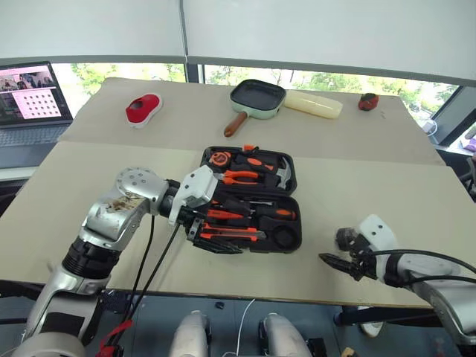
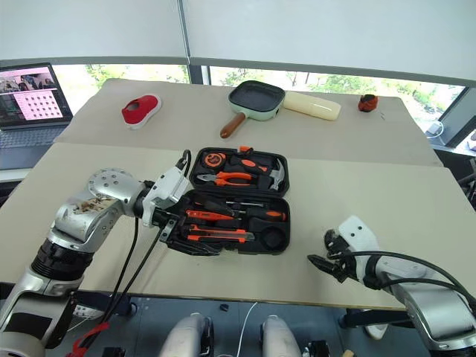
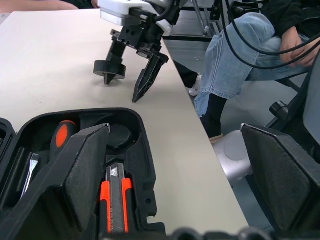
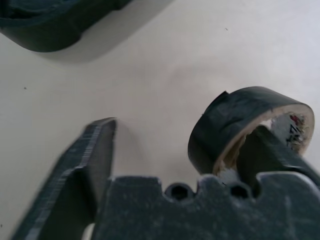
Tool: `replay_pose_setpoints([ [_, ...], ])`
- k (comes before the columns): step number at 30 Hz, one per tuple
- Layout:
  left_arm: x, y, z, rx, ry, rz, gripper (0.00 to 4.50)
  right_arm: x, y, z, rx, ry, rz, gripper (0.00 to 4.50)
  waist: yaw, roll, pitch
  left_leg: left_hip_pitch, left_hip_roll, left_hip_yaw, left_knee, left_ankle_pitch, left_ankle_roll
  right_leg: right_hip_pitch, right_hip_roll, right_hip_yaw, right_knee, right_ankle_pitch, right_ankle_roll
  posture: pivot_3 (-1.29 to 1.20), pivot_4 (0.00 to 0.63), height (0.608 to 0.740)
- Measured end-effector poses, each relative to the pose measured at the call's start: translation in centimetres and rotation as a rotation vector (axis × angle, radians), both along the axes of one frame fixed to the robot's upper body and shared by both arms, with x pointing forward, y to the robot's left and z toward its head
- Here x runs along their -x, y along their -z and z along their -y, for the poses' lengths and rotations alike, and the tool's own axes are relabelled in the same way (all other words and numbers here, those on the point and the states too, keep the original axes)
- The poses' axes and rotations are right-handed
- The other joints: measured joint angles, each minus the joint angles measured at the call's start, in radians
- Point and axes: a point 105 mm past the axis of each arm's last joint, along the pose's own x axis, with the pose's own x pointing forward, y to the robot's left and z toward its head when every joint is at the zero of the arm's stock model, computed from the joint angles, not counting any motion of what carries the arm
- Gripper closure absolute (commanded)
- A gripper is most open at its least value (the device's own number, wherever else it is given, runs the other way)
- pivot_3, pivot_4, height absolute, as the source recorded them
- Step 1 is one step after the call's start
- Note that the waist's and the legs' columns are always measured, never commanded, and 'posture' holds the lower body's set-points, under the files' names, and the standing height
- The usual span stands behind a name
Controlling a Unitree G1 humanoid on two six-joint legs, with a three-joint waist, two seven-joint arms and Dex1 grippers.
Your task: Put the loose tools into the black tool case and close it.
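The black tool case (image 1: 296, 239) lies open in the middle of the table. In its recesses lie screwdrivers (image 1: 275, 213) with orange-and-black handles and an orange-and-black utility knife (image 3: 112, 197). My left gripper (image 1: 204, 230) stands open at the case's front left corner, one finger over the tray. To the right of the case, near the table's front edge, my right gripper (image 1: 336, 251) has its fingers apart. The dark roll of tape (image 4: 225, 120) hangs around one of its fingers, just above the tabletop; the other finger (image 4: 95, 150) is clear of the roll.
Orange pliers (image 1: 242, 177) and a hammer (image 1: 282, 175) sit in the case's far half. At the back of the table are a green pan (image 1: 258, 97), a red object (image 1: 143, 109) and a cream block (image 1: 314, 104). A laptop (image 1: 30, 97) stands far left. A person in jeans (image 3: 240, 55) sits beyond the table's edge.
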Motion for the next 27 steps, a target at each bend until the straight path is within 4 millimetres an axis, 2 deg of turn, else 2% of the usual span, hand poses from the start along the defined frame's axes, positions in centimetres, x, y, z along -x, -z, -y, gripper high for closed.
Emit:
replay_pose_setpoints([
  [5,0.0,-0.1,0.0,0.005,0.000,0.013,0.00,-0.4,-0.2,0.0,0.003,0.009,0.008,3.87,0.000,0.000,0.000,0.000,0.000,0.000,0.000,0.000,0.000,0.000,0.000,0.000,0.000,0.000,0.000,0.00,0.150,0.740],
  [7,0.0,-0.1,0.0,0.007,0.000,0.019,0.00,-0.5,-0.5,-0.2,0.003,0.005,0.008,4.37,0.000,0.000,0.000,0.000,0.000,0.000,0.000,0.000,0.000,0.000,0.000,0.000,0.000,0.000,0.000,0.00,0.150,0.740],
  [9,0.0,0.0,0.0,0.007,-0.004,0.017,0.00,-0.7,-1.4,-0.9,-0.001,-0.026,0.024,4.44,0.000,0.000,0.000,0.000,0.000,0.000,0.000,0.000,0.000,-0.001,0.000,0.000,0.001,0.000,0.000,0.00,0.150,0.740],
  [11,0.1,0.2,-0.1,0.007,-0.007,0.013,0.00,-1.4,-3.9,-2.5,-0.032,-0.097,0.082,4.44,-0.009,0.001,0.001,0.000,0.000,0.001,0.000,0.000,0.000,-0.002,0.000,0.001,0.001,0.000,0.000,0.00,0.150,0.740],
  [13,0.2,0.3,-0.1,0.007,-0.004,0.012,0.00,-1.8,-7.6,-5.3,-0.091,-0.220,0.174,4.44,-0.013,0.002,0.001,0.000,0.002,-0.001,-0.001,0.000,0.000,-0.002,0.002,0.001,0.002,0.000,0.000,0.00,0.150,0.740],
  [14,0.3,0.3,0.0,0.006,-0.002,0.015,0.00,-1.7,-8.8,-6.3,-0.108,-0.270,0.206,4.44,-0.011,0.002,0.001,0.000,0.002,-0.001,-0.001,0.000,0.000,-0.001,0.002,0.000,0.002,0.000,-0.001,0.00,0.150,0.740],
  [15,0.3,0.3,-0.1,0.006,-0.001,0.017,0.00,-1.5,-9.2,-6.9,-0.115,-0.297,0.212,4.44,-0.008,0.002,0.001,0.000,0.002,-0.001,-0.001,0.000,0.000,-0.001,0.002,0.000,0.001,0.000,-0.001,0.00,0.150,0.740],
  [17,0.4,0.5,-0.2,0.000,-0.006,0.011,0.00,-1.0,-9.0,-8.3,-0.126,-0.376,0.175,4.44,-0.001,0.002,0.001,0.000,0.002,-0.001,-0.002,0.000,0.000,-0.002,0.001,0.000,0.001,-0.001,-0.001,0.00,0.150,0.740],
  [21,0.4,0.6,-0.3,-0.004,-0.010,0.011,0.00,0.2,-5.9,-10.3,-0.082,-0.498,0.055,4.44,0.003,0.001,0.001,-0.001,0.000,0.000,-0.001,0.000,0.000,-0.001,0.000,0.000,0.000,0.000,-0.001,0.00,0.150,0.740],
  [27,0.5,0.4,-0.3,-0.014,-0.015,0.028,0.00,-0.6,-3.2,-9.6,0.018,-0.510,0.042,4.44,0.003,0.001,0.001,-0.001,0.000,0.001,-0.001,0.000,0.000,-0.002,0.000,0.000,0.001,0.000,0.000,0.00,0.150,0.740],
])
